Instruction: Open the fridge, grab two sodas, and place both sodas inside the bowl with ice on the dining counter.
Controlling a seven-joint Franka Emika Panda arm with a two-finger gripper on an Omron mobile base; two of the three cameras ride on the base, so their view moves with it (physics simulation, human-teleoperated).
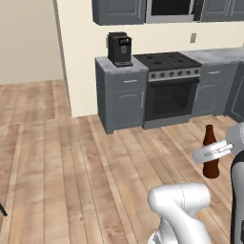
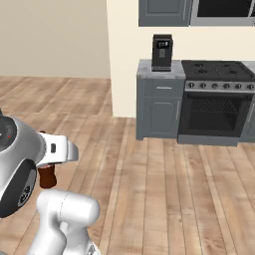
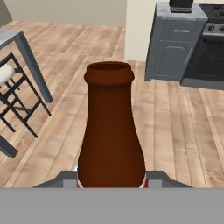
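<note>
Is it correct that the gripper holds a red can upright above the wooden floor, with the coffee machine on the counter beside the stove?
Not quite: the gripper holds a brown bottle, not a red can, as the left base view shows. The rest stands: it is upright above the wooden floor, and the coffee machine sits on the counter beside the stove.
</note>
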